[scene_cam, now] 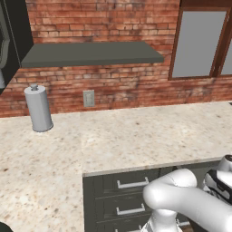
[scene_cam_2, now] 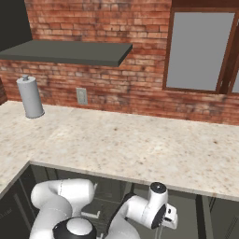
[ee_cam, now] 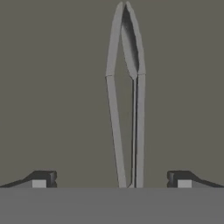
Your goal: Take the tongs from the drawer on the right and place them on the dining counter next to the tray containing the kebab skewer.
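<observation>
The tongs (ee_cam: 127, 96) lie on the drawer (ee_cam: 52, 87) floor dead ahead of the wide-open, empty gripper (ee_cam: 111, 179), their long axis running straight away between its fingertips (ee_cam: 43, 179), slightly right of centre.

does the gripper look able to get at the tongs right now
Probably yes. In the hand view the tongs lie on the bare drawer floor between the open jaws of the gripper, and nothing lies over them.
</observation>
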